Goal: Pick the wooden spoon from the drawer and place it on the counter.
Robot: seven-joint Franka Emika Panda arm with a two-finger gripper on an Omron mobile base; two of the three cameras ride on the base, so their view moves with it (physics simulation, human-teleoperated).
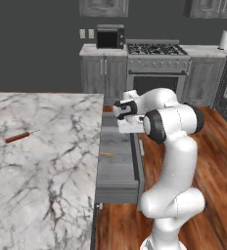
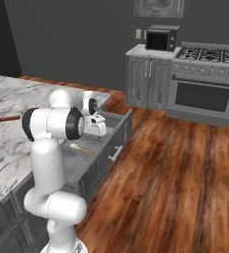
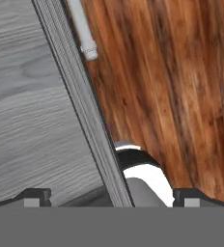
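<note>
The wooden spoon [image 1: 106, 154] [image 2: 81, 149] lies flat on the floor of the open drawer [image 1: 116, 173] [image 2: 111, 148], thin and pale tan. The drawer juts out from under the white marble counter [image 1: 47, 171] [image 2: 8, 141]. My gripper [image 1: 130, 129] [image 2: 98, 131] hangs open above the far part of the drawer, beyond the spoon and apart from it, with nothing held between its fingers. In the hand view the gripper [image 3: 111, 197] straddles the drawer's front panel, with the grey wood-grain drawer [image 3: 27, 96] floor on the left and the panel's silver handle [image 3: 82, 34] at the top.
A reddish-brown rod [image 1: 20, 136] [image 2: 9, 118] lies on the counter, far from the drawer. Wooden floor [image 1: 208, 161] spreads to the right of the drawer. At the back stand a stove [image 1: 157, 63], a microwave [image 1: 110, 36] and a paper towel roll [image 1: 225, 39].
</note>
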